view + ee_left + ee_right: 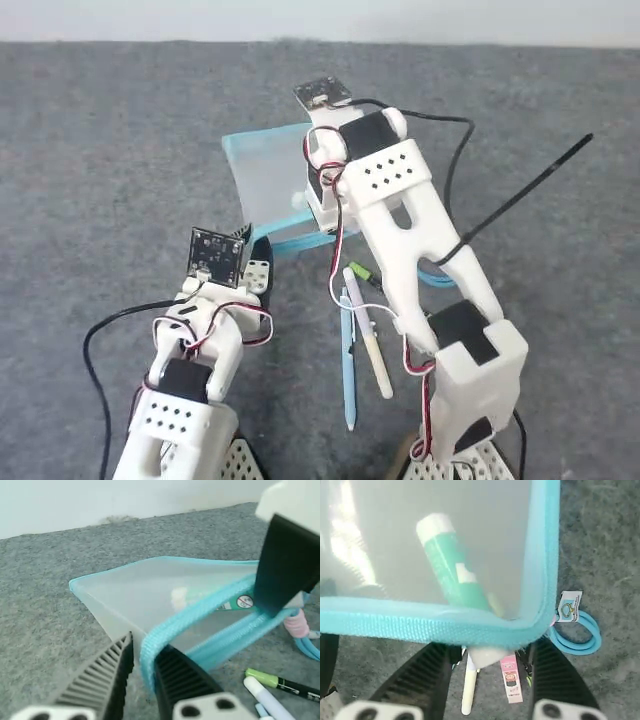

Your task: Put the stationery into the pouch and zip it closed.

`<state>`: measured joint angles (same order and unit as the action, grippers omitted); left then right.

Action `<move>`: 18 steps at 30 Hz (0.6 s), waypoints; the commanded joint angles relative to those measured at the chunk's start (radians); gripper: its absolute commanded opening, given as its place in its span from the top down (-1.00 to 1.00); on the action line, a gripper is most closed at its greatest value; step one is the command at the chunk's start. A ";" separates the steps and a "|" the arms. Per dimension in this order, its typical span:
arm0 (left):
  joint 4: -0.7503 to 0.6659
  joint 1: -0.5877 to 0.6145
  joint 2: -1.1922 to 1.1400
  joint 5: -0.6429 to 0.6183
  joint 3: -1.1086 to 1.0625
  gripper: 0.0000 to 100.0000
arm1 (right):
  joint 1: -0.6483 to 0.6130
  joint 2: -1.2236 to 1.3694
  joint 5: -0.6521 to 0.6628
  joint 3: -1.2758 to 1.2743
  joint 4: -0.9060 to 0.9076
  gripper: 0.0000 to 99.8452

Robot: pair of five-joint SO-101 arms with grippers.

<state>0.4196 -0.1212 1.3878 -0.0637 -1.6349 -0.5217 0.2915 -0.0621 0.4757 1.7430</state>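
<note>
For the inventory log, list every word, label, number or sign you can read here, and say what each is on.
No text reads clearly enough to quote.
Pink tag at the pouch corner: small picture, print too small to read.
White tag: drawn emblem, no legible words.
Glue stick: round red sign, wording blurred.
Green marker: print too blurred to read.

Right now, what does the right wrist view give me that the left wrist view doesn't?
Right wrist view: the right gripper open at the pouch's zip edge, a white pen on the mat beyond it. Left wrist view: the left gripper shut on that zip edge, a green marker beside the pouch. Both: the pouch, the green glue stick inside, the pink tag, the blue loop.
</note>
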 commanded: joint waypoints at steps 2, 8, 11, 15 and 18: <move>-0.031 -0.009 -0.003 0.011 0.018 0.97 | 0.027 -0.131 0.049 0.057 0.031 0.58; -0.032 -0.008 -0.003 0.011 0.016 0.97 | -0.071 -0.214 0.129 0.054 0.045 0.58; -0.032 -0.008 -0.003 0.011 0.016 0.97 | -0.104 -0.246 0.147 0.054 0.039 0.58; -0.032 -0.008 -0.003 0.011 0.016 0.97 | -0.101 -0.303 0.172 0.054 0.036 0.58; -0.032 -0.008 -0.003 0.011 0.016 0.97 | -0.101 -0.384 0.207 0.026 0.036 0.58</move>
<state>0.4196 -0.1212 1.3878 -0.0637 -1.6349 -0.6137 0.0307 0.1036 0.4757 1.7492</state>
